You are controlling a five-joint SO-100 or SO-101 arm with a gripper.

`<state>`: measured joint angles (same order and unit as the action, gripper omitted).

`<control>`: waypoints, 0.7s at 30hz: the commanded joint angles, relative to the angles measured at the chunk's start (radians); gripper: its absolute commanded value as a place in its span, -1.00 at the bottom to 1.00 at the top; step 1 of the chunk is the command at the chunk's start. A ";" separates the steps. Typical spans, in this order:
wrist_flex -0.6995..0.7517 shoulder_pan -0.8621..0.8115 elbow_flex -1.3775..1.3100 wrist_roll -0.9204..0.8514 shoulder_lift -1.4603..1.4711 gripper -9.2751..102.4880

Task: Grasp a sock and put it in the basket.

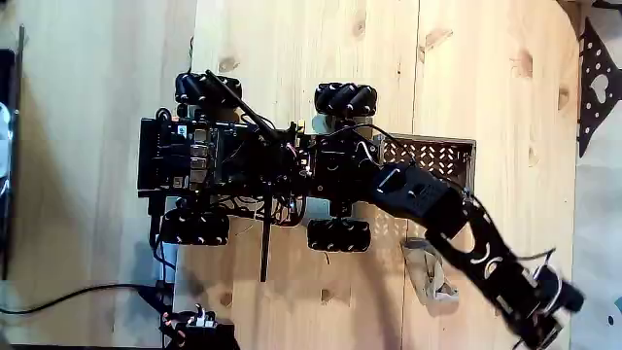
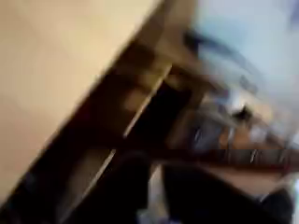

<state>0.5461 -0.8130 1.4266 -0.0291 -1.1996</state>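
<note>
Black arm (image 1: 466,243) crosses basket (image 1: 428,152) and sock (image 1: 428,277).

In the fixed view, the dark basket (image 1: 428,152) with little holes in its walls sits right of the middle, partly hidden. The small pale sock (image 1: 428,280) lies crumpled on the table (image 1: 292,39), just below the basket.

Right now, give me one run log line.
arm: over basket | sock: on table, ungrasped | gripper: state unclear | wrist view: blurred
</note>
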 commanded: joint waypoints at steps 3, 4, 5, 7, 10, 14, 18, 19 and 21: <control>0.230 -0.071 -0.044 -0.158 -0.089 -0.83; 0.265 -0.083 -0.040 -0.183 -0.101 -0.84; 0.299 -0.097 -0.037 -0.204 -0.114 -0.84; 0.348 -0.121 -0.035 -0.242 -0.129 -0.84; 0.382 -0.143 -0.032 -0.290 -0.132 -0.84; 0.388 -0.149 -0.031 -0.304 -0.097 -0.84; 0.382 -0.146 -0.032 -0.368 -0.006 -0.83; 0.382 -0.146 -0.032 -0.391 0.025 -0.83; 0.370 -0.149 -0.032 -0.422 0.084 -0.83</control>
<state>0.9281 -0.9511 1.4220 -0.4111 -1.1505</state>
